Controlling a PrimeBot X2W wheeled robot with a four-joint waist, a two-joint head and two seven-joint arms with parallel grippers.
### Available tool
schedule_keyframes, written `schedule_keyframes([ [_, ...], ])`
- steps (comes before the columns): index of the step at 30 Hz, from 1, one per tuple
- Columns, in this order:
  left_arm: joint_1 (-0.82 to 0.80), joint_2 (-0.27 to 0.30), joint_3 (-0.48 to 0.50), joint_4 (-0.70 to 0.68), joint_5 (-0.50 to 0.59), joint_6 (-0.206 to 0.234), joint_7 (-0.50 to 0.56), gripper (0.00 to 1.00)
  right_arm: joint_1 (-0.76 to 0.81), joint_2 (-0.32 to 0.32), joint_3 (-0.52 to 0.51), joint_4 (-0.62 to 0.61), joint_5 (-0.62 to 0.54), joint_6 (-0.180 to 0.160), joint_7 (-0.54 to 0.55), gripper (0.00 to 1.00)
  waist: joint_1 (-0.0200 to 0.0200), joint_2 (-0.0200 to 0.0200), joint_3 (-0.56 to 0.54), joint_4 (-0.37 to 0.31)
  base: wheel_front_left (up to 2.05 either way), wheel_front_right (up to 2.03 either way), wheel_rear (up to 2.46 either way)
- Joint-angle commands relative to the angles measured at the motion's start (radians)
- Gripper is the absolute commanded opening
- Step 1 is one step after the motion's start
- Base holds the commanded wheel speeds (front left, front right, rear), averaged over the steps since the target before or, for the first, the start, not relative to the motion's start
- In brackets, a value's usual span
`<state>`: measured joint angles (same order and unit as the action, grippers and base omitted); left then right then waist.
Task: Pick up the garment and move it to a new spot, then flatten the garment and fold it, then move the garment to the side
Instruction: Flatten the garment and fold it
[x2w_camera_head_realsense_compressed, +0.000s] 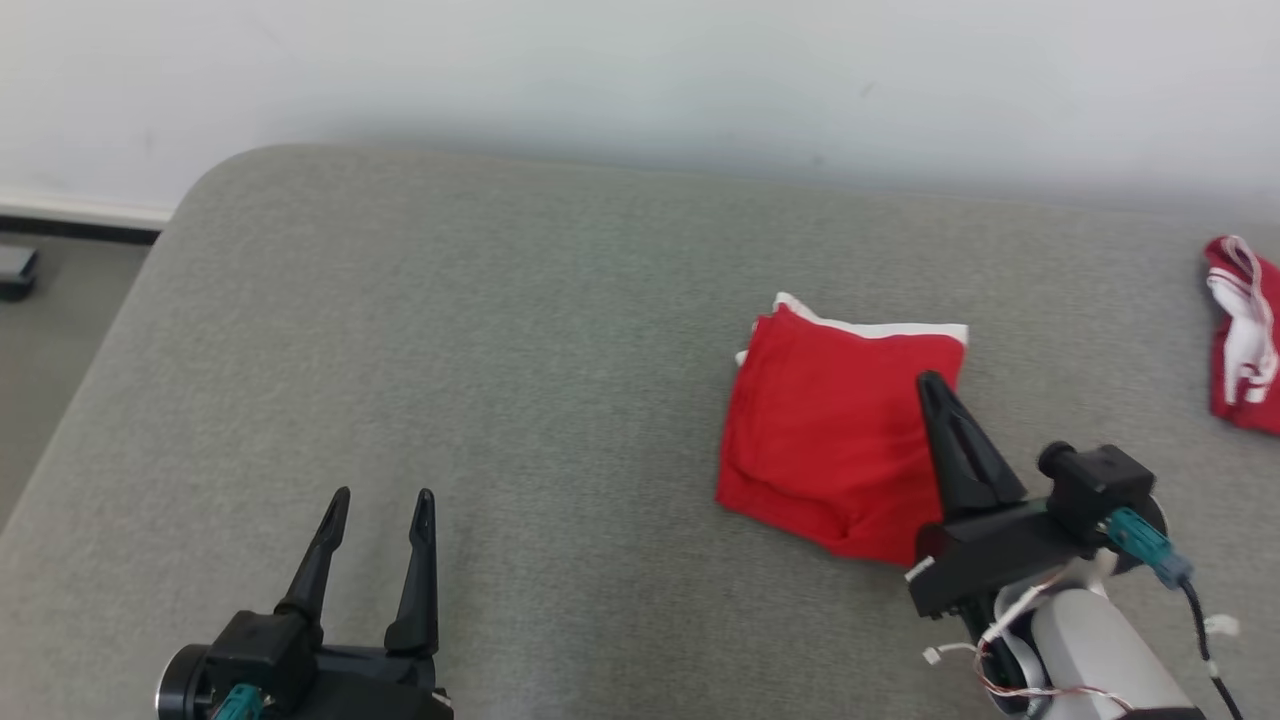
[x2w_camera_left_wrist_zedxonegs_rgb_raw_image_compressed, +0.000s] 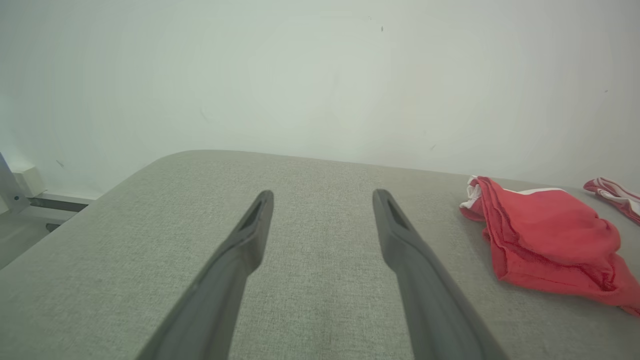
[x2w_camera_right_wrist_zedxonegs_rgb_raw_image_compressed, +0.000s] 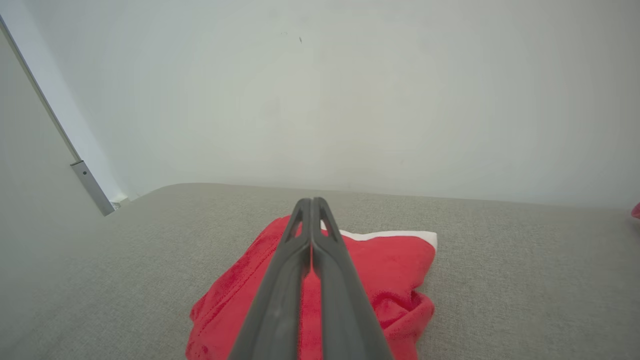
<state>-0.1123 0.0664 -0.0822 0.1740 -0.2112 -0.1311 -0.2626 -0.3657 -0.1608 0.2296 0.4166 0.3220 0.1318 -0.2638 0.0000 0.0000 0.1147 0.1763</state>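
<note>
From the head view, the folded red garment (x2w_camera_head_realsense_compressed: 830, 430) lies on the right half of the bench (x2w_camera_head_realsense_compressed: 500, 300). The right gripper (x2w_camera_head_realsense_compressed: 930, 382), fingers pressed together on nothing, reaches over its near right corner. The left gripper (x2w_camera_head_realsense_compressed: 383, 497), spread wide, sits well apart by the front edge. The left wrist view puts the garment off to the right. In the right wrist view the closed fingers point straight across it, so the right arm is nearer.

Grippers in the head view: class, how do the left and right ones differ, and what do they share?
The left gripper is open; the right gripper is shut. The left gripper sits over bare grey surface; the right gripper over the folded red garment. Both have dark fingers.
</note>
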Motion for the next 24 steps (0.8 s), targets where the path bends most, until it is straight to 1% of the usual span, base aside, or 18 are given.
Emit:
schedule_keyframes([
  [1,0.011,0.004,0.003,-0.003,0.013,0.001,-0.003,1.00,0.025,-0.009,-0.013,-0.015,-0.008,-0.003,0.000,0.00,0.0000,0.0000,-0.025,-0.054,0.00,0.00,0.00],
  [8,0.032,0.009,0.014,-0.005,0.015,0.001,-0.003,1.00,0.130,-0.015,-0.080,-0.096,-0.021,-0.003,0.000,0.00,0.0000,0.0000,-0.054,-0.119,0.00,0.00,0.00],
  [9,0.034,0.009,0.015,-0.004,0.017,0.001,-0.003,1.00,0.144,-0.014,-0.090,-0.108,-0.023,-0.003,0.000,0.16,0.0000,0.0000,-0.058,-0.126,0.00,0.00,0.00],
  [10,0.036,0.010,0.015,-0.004,0.018,0.001,-0.003,1.00,0.159,-0.012,-0.101,-0.120,-0.025,-0.003,0.000,0.67,0.0000,0.0000,-0.061,-0.131,0.00,0.00,0.00],
  [11,0.039,0.010,0.017,-0.005,0.019,0.001,-0.003,1.00,0.174,-0.009,-0.110,-0.131,-0.028,-0.003,0.000,1.00,0.0000,0.0000,-0.065,-0.138,0.00,0.00,0.00],
  [18,0.061,0.016,0.020,-0.009,0.023,0.001,-0.003,1.00,0.266,0.017,-0.169,-0.190,-0.037,-0.003,0.000,1.00,0.0000,0.0000,-0.091,-0.158,0.00,0.00,0.00],
  [24,0.096,0.026,0.032,-0.022,0.033,0.001,-0.003,1.00,0.348,0.036,-0.198,-0.239,-0.051,-0.003,0.000,1.00,0.0000,0.0000,-0.113,-0.163,0.00,0.00,0.00],
])
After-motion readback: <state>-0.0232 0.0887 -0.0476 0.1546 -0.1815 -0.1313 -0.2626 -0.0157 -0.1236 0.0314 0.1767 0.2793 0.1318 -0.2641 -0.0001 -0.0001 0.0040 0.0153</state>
